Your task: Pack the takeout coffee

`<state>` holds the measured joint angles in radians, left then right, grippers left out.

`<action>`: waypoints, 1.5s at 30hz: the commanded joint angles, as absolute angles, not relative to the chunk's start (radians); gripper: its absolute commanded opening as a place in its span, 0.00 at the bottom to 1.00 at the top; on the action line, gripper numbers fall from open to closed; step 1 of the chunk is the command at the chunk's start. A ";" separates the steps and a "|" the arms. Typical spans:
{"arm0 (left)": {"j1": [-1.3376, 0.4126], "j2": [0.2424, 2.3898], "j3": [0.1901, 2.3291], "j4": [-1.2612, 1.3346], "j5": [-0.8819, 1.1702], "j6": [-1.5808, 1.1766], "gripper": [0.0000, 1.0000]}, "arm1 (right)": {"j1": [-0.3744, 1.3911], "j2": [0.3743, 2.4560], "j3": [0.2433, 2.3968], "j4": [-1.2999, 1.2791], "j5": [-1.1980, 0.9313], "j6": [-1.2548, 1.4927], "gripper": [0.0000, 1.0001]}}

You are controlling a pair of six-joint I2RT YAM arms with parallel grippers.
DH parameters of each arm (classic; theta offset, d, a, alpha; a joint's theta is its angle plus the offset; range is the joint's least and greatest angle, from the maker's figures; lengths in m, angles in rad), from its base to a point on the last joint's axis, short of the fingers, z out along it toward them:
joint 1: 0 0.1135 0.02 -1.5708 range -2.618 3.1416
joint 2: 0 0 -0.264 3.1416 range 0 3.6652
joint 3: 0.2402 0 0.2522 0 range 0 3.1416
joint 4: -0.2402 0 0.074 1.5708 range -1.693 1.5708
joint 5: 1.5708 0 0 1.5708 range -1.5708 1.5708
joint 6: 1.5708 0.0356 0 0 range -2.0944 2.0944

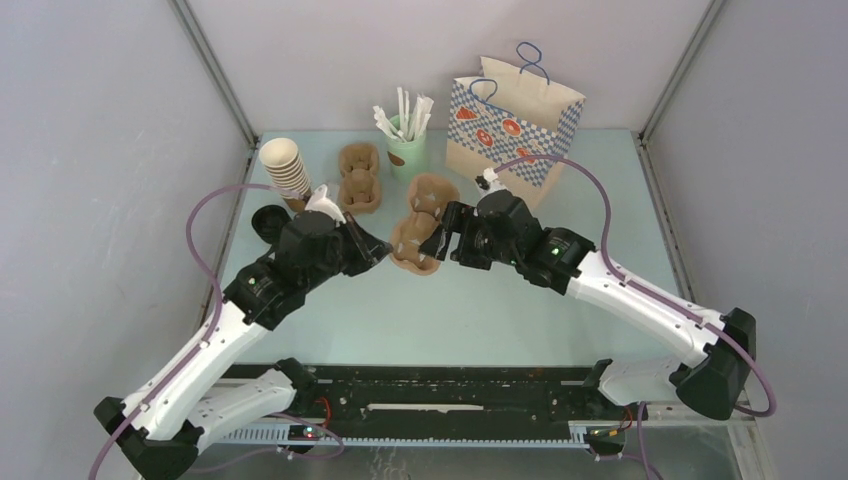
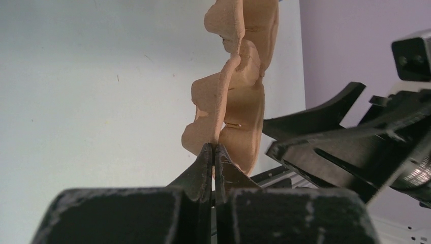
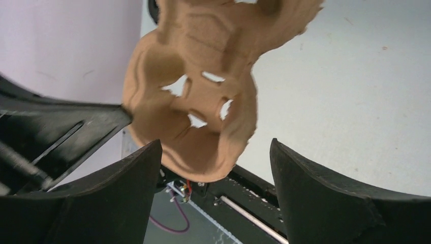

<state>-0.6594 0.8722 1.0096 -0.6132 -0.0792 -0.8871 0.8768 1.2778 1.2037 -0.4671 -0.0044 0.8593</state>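
No takeout coffee is in view. The pulp carrier [image 1: 424, 228], over the table's middle, is pinched at its rim by the left gripper [image 2: 213, 148]. The right gripper [image 3: 215, 145] jaws straddle it wide (contact unclear). Risk: as they close, they may twist the thin rim free.

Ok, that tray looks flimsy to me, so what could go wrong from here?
The left hand is shut on just the thin edge of the cup tray, so the tray could slip out or tear. The right hand stands open with the same end of the tray between its fingers; closing there might crush or bend it. Both hands sit very near each other, so they may bump.
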 commanded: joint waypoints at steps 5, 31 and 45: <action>-0.706 0.824 0.976 -0.590 -0.112 -0.916 0.00 | 0.921 1.328 1.238 -0.458 0.148 0.896 0.68; -1.006 0.711 1.127 -0.562 -0.012 0.022 0.85 | 0.970 1.201 1.387 -0.856 -0.086 0.348 0.00; -1.272 0.882 1.152 -0.567 -0.344 0.240 0.75 | 1.074 1.220 1.436 -0.940 0.000 0.363 0.00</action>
